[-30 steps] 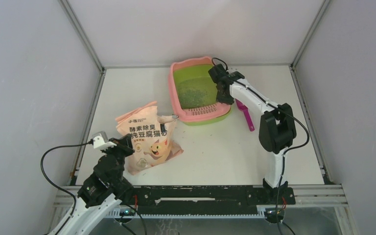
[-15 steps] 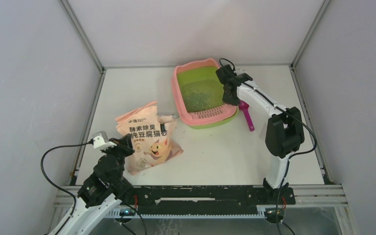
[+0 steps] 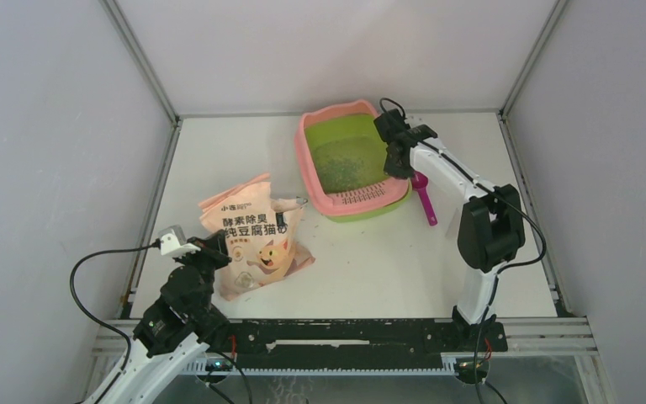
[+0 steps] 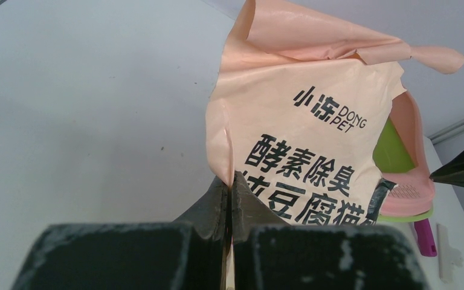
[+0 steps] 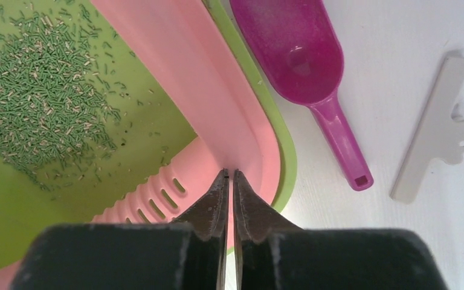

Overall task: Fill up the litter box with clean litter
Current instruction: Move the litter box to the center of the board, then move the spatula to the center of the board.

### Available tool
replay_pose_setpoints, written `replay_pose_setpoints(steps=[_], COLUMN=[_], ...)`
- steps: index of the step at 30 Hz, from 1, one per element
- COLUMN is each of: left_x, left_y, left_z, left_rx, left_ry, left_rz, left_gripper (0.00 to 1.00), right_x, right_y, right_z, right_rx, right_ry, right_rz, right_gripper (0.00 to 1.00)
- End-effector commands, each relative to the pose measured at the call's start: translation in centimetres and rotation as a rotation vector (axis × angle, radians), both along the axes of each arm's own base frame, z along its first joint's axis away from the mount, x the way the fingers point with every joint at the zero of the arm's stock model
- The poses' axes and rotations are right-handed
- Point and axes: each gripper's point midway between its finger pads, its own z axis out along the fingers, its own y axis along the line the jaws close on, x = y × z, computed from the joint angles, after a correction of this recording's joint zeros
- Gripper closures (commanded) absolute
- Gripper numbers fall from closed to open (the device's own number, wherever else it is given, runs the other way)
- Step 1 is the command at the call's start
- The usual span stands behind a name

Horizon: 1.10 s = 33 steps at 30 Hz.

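The litter box, pink-rimmed with a lime-green basin, sits at the back centre. Greenish litter covers part of its floor. In the right wrist view the litter lies loose in the basin beside the pink rim. My right gripper hovers over the box's right rim near the slotted end. Its jaws stand pressed nearly together with nothing between them. My left gripper is shut on the edge of the peach-pink litter bag, which stands at front left.
A magenta scoop lies on the table just right of the box. Further right in the right wrist view lies a flat white clip. Grey walls enclose the table on three sides.
The litter box slid to the right along with my right gripper, and then the right jaws closed together. The left arm and the bag stayed put.
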Motion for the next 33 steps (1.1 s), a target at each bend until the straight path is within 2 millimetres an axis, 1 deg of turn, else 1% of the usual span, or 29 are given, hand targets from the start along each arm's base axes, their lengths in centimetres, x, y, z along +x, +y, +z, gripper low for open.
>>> replay_pose_setpoints(steps=[1, 2, 4, 5, 10, 15, 16, 18, 19, 20, 22, 24, 26, 27, 29, 31, 33], left_x=[-1.1, -1.1, -1.1, -1.1, -1.2, -1.3, -1.3, -1.3, -1.3, -1.3, -1.4, -1.4, -1.5, -1.5, -1.5, -1.5, -1.5], left_y=[0.8, 0.8, 0.8, 0.8, 0.8, 0.9, 0.9, 0.9, 1.0, 1.0, 1.1, 1.1, 1.2, 1.2, 1.2, 1.2, 1.2], left_z=[6.2, 6.2, 6.2, 6.2, 6.3, 6.3, 6.3, 6.3, 6.3, 6.4, 6.4, 6.5, 6.6, 6.6, 6.6, 6.6, 6.6], left_rx=[-0.171, -0.171, -0.170, -0.169, -0.171, -0.170, -0.170, -0.169, -0.169, -0.168, -0.165, -0.166, -0.167, -0.165, -0.165, -0.164, -0.164], left_ry=[-0.196, -0.197, -0.196, -0.195, -0.198, -0.199, -0.198, -0.198, -0.198, -0.199, -0.198, -0.200, -0.202, -0.201, -0.201, -0.202, -0.203], left_rz=[-0.009, -0.008, -0.009, -0.009, -0.010, -0.009, -0.008, -0.009, -0.009, -0.008, -0.008, -0.008, -0.009, -0.009, -0.008, -0.006, -0.007], left_gripper=[1.00, 1.00, 1.00, 1.00, 1.00, 1.00, 1.00, 1.00, 1.00, 1.00, 1.00, 1.00, 1.00, 1.00, 1.00, 1.00, 1.00], right_x=[-0.2, -0.1, 0.0, 0.1, 0.7, 1.4, 1.6, 2.1, 2.3, 2.7, 3.5, 4.1, 4.6, 4.9, 5.4, 5.6, 5.6], right_y=[-1.8, -1.9, -2.0, -2.1, -2.1, -1.9, -2.0, -2.0, -1.9, -1.9, -2.7, -4.2, -5.7, -6.4, -7.3, -8.1, -8.4], right_z=[3.6, 3.9, 4.0, 3.9, 3.1, 3.0, 3.2, 3.8, 4.1, 4.6, 5.9, 6.3, 5.9, 5.3, 3.4, 1.3, -0.6], right_rx=[-0.024, -0.025, -0.029, -0.032, -0.041, -0.034, -0.032, -0.020, -0.010, -0.001, 0.007, 0.030, 0.053, 0.056, 0.057, 0.057, 0.052], right_ry=[-0.080, -0.085, -0.084, -0.080, -0.048, -0.045, -0.051, -0.069, -0.079, -0.097, -0.136, -0.139, -0.132, -0.121, -0.078, -0.019, 0.024], right_rz=[-0.011, -0.012, -0.007, -0.006, 0.010, 0.030, 0.033, 0.044, 0.061, 0.073, 0.066, 0.029, -0.015, -0.027, -0.041, -0.061, -0.072], right_gripper=[0.88, 0.85, 0.76, 0.73, 0.70, 0.69, 0.66, 0.49, 0.42, 0.38, 0.32, 0.32, 0.35, 0.36, 0.37, 0.47, 0.50])
